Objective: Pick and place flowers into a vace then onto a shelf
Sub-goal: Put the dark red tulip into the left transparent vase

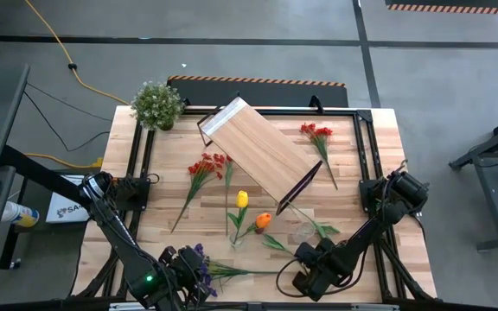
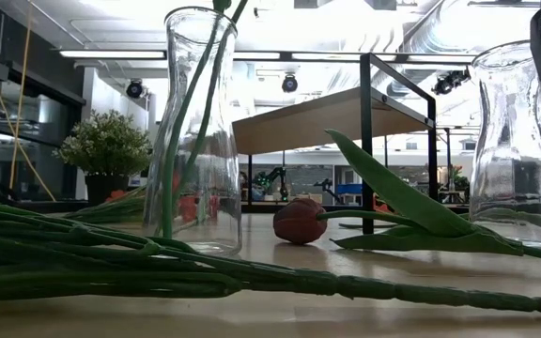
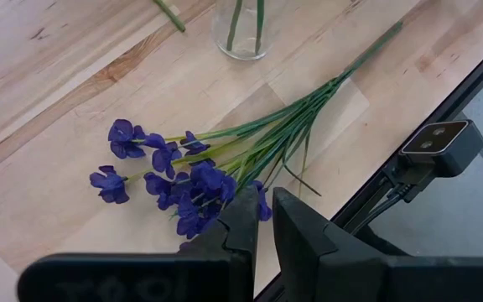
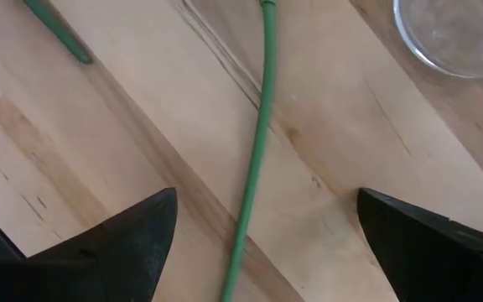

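Observation:
The purple spray [image 1: 199, 263] lies near the table's near edge, its blossoms [image 3: 170, 172] toward the left and its stems [image 3: 309, 109] running right. My left gripper [image 3: 265, 220] is slightly open, just over the blossoms. My right gripper [image 4: 267, 195] is open above the table, a finger on each side of a thin green stem [image 4: 258, 143] without touching it. A glass vase [image 2: 195, 131] holds green stems. A second, empty vase [image 1: 303, 231] stands near the right gripper. The shelf [image 1: 262, 151] sits slantwise on the table. My left gripper's slightly open fingertips [image 3: 246, 214] stand right at the edge of the purple blossoms [image 3: 258, 201]. I cannot tell whether they touch them.
Loose on the table are an orange tulip [image 1: 263, 220] and two red sprays [image 1: 206, 168] [image 1: 316, 134]. The potted plant [image 1: 156, 104] stands at the far left corner. A black frame [image 1: 366, 155] borders the table.

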Tool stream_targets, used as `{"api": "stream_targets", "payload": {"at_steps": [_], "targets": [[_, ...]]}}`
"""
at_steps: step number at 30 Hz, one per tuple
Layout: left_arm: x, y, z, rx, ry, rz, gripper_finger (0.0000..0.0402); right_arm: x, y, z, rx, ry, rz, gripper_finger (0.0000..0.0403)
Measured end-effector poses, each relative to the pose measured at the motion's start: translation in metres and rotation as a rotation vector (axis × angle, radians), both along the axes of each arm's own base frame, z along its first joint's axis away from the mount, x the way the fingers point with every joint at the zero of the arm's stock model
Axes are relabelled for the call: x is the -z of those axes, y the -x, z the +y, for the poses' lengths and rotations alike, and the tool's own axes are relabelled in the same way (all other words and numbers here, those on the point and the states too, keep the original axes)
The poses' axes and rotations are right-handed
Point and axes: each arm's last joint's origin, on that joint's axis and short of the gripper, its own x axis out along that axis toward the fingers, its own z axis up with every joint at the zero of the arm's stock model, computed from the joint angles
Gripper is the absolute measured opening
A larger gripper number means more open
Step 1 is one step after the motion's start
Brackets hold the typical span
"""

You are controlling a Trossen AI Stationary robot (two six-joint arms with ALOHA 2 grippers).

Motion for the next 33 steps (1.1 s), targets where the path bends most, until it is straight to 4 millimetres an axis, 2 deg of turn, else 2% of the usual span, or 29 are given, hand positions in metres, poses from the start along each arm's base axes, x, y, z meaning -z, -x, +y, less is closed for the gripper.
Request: {"api": "stream_targets", "payload": {"at_steps": [7,15,29,33], "targets": [[0.000,0.000,0.000,0.000,0.000,0.000,0.0074,0.001,0.001,-0.001,0.017,0.005,0.005,0.0331],[0.000,0.000,0.000,-0.001,0.006,-0.004,0.0074,0.011,0.001,0.000,0.041,0.000,0.050,0.0301],[0.000,0.000,-0.001,0.000,0.007,-0.004,0.0074,0.011,0.001,0.000,0.078,-0.044,0.089,0.0295],[0.000,0.000,-0.001,0.000,0.006,-0.004,0.0074,0.011,-0.001,0.000,0.079,-0.111,0.148,0.0295]]}}
